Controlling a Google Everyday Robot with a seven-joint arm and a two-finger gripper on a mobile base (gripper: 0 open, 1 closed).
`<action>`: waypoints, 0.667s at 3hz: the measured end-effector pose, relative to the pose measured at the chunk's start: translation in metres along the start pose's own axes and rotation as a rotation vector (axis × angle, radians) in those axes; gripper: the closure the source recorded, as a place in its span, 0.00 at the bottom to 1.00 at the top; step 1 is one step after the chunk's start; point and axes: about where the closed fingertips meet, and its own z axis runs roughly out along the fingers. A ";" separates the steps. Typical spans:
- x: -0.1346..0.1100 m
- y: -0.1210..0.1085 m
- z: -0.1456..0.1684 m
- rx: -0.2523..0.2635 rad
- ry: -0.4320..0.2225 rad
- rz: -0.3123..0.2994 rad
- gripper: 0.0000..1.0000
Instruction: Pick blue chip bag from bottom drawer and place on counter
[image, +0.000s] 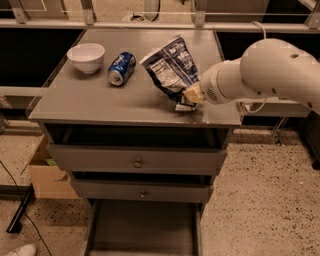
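Observation:
The blue chip bag (171, 70), dark navy foil with white label panels, stands tilted on the counter (100, 100), right of middle. My gripper (189, 97) is at the bag's lower right corner, just above the counter's front right area; the white arm comes in from the right. The gripper holds the bag's lower edge. The bottom drawer (145, 230) is pulled out at the bottom of the view, its grey floor bare.
A white bowl (86, 57) and a blue soda can (121, 68) lying on its side sit on the counter's left half. Two knobbed drawers (137, 162) stand slightly open below. A cardboard box (47, 175) sits on the floor at left.

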 end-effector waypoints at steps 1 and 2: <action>0.000 0.000 0.000 0.000 0.000 0.000 0.82; 0.000 0.000 0.000 0.000 0.000 0.000 0.59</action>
